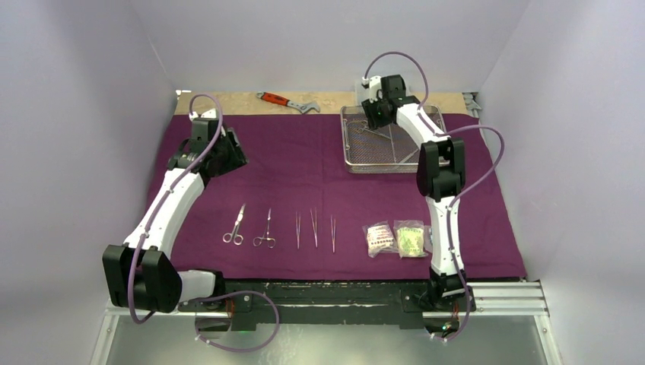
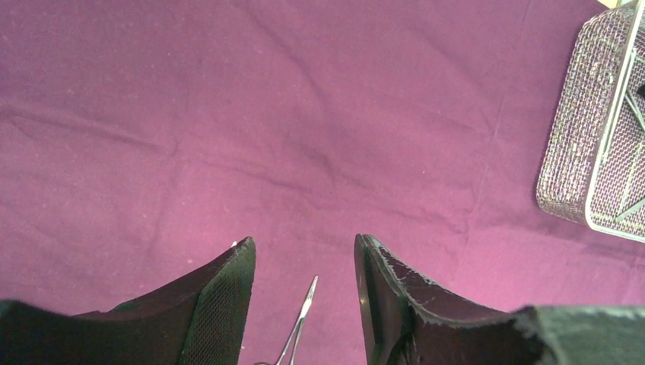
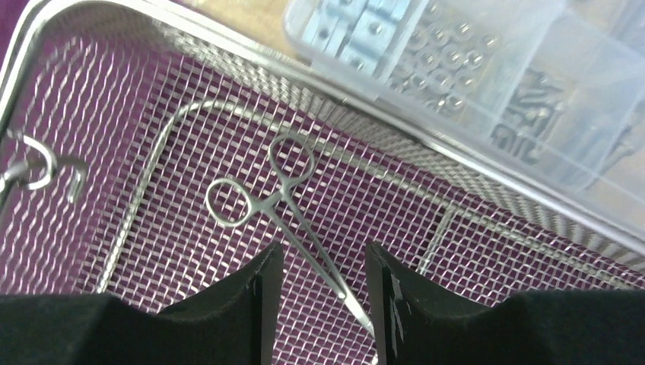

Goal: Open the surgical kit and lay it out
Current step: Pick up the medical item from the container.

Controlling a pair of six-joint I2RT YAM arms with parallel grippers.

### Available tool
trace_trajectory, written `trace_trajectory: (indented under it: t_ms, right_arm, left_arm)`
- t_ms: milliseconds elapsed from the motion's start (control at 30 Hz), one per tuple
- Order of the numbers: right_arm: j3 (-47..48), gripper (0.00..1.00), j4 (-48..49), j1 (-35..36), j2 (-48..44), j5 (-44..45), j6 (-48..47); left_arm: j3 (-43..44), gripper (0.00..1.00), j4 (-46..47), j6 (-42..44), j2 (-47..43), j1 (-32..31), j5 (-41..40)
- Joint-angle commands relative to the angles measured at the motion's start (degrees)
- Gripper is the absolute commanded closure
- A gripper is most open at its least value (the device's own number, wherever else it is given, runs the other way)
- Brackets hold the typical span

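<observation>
Deep purple cloth (image 1: 304, 175), silver diamond-mesh tray (image 1: 365, 156) — red-handled wrench (image 1: 287, 102), steel-grey forceps (image 3: 304, 228).

The cloth (image 2: 304, 114) is seen as matt, softly creased purple fabric. The tray (image 3: 106, 91) is formed of bright metal wire mesh, and the forceps (image 3: 284, 192) of polished steel. The compartment box (image 3: 487, 68) is moulded in clear, glossy plastic.

A robotics lab test cell was indicated. The table (image 1: 228, 101) was enclosed on three sides by plain pale walls (image 1: 319, 38). A left arm (image 1: 171, 205) and a right arm (image 1: 443, 209) were mounted at its near edge by a metal rail (image 1: 506, 296). A cloth (image 1: 304, 167) was spread flat, steel instruments (image 1: 314, 226) were laid in a row, and a wrench (image 1: 287, 102) and a parts box (image 3: 487, 91) were kept at the back.
</observation>
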Motion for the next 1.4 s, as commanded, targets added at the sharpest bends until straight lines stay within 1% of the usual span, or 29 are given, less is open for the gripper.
trace_trajectory:
  t_ms: [0, 133, 233, 367, 433, 500, 567, 733, 867, 1067, 1233, 1300, 1367]
  right_arm:
    - [-0.93, 0.52, -4.27, -0.81, -0.50, -3.51, -4.83]
    - [-2.55, 0.51, -6.28, -1.24, -1.02, -4.56, -6.23]
    - [-3.39, 0.53, -7.18, -1.79, -0.88, -5.92, -6.10]
    - [-3.64, 0.54, -7.23, -2.07, -0.05, -5.56, -5.93]
    - [-3.53, 0.57, -7.07, -2.07, 0.01, -5.95, -5.65]
    - [-3.97, 0.61, -6.54, -2.03, -0.61, -5.85, -5.26]
    - [-5.38, 0.69, -4.68, -1.99, -1.90, -4.21, -5.40]
    - [-7.21, 0.92, -3.46, -1.88, -4.01, -5.50, -5.82]
    - [-8.67, 0.99, -2.39, -1.88, -6.14, -7.16, -7.19]
    - [-10.18, 1.00, -2.80, -1.91, -10.70, -9.52, -6.97]
    - [-12.59, 1.00, -2.41, -2.06, -14.48, -12.10, -6.92]
    - [-13.00, 1.00, -2.42, -2.03, -15.61, -12.88, -6.36]
    - [-13.46, 1.00, -2.17, -2.01, -16.82, -13.99, -5.67]
  left_arm:
    - [2.09, 0.50, 2.25, 1.41, 0.28, 0.21, 0.66]
    - [1.91, 0.51, 2.33, 1.49, 0.39, 0.26, 0.50]
    - [1.58, 0.51, 2.39, 1.50, 0.26, 0.26, 0.48]
    - [0.99, 0.51, 2.38, 1.67, -0.35, 0.26, 0.49]
    - [0.70, 0.51, 2.30, 1.83, -0.58, 0.26, 0.39]
    - [0.58, 0.51, 2.26, 1.88, -0.91, 0.26, 0.32]
    - [0.54, 0.51, 2.17, 1.97, -1.09, 0.25, 0.22]
    - [0.33, 0.51, 2.57, 1.89, -1.46, 0.26, 0.21]
    - [0.41, 0.51, 3.87, 2.20, -0.97, 0.26, 1.92]
    - [2.14, 0.50, 7.59, 2.62, 2.33, 0.26, 9.55]
    - [4.21, 0.48, 12.25, -0.11, 6.22, 0.12, 16.05]
    - [5.27, 0.46, 13.98, -1.45, 8.13, 0.09, 18.64]
    - [6.39, 0.40, 16.17, -2.94, 10.02, -0.21, 21.36]
